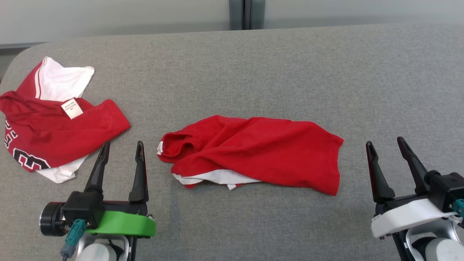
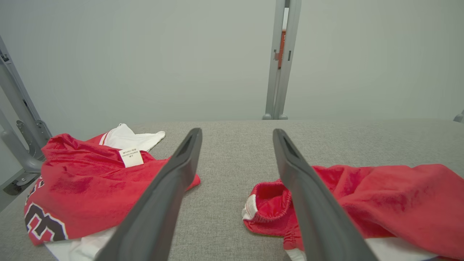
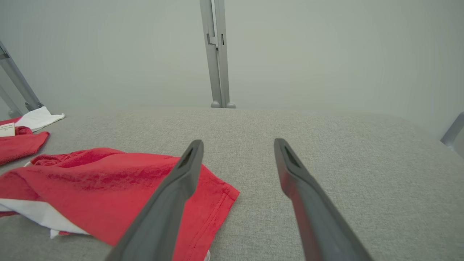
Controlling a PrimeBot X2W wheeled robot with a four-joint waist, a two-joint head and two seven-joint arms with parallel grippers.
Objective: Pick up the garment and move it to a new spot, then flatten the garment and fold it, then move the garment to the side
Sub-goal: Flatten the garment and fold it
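On the grey worktop, right in the middle, the red garment is lying in a loose, wrinkly heap. It is sitting between the two pincers and is not touching either one. It is looking like a pair of shorts. Its long side is running from left to right across the head view. The stretchy waist is pointing toward the robot's left, and the straight hem is pointing toward its right. Some white cloth is peeking out along the near edge. The left pincer is standing wide with nothing in it, and it is waiting near the waist end. The right pincer is standing wide with nothing in it too, just past the hem end. The garment is probably going to feel soft, light and floppy, so it is likely going to sag and bunch when lifted. Good places to pinch are probably the thick waist for the left pincer and the hem corner for the right one. A second red top with a white tag is lying at the far left, well apart from the shorts.
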